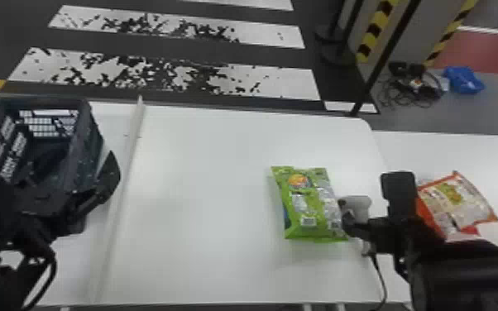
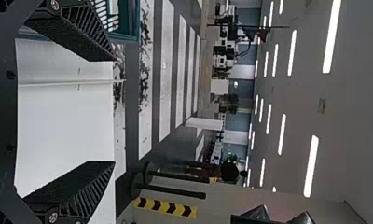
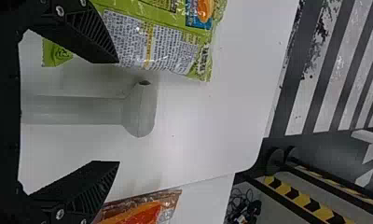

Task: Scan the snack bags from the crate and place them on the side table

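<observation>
The left gripper (image 2: 115,111) is holding its fingers wide apart with nothing between them. The right gripper (image 3: 119,112) is also opening wide, and the smooth, pale scanner (image 3: 140,112) is sitting between its fingers without being squeezed. Just beside it, the green snack bag (image 1: 308,206) is lying on the white table (image 1: 202,186). It is looking light, soft and slippery, so a gentle pinch across its puffy middle should be working best; hard squeezing could be crushing the snacks. Shiny, crinkly orange bags (image 1: 459,202) are resting on the side table (image 1: 446,149). The stiff, dark plastic crate (image 1: 91,144) is showing its holey walls.
</observation>
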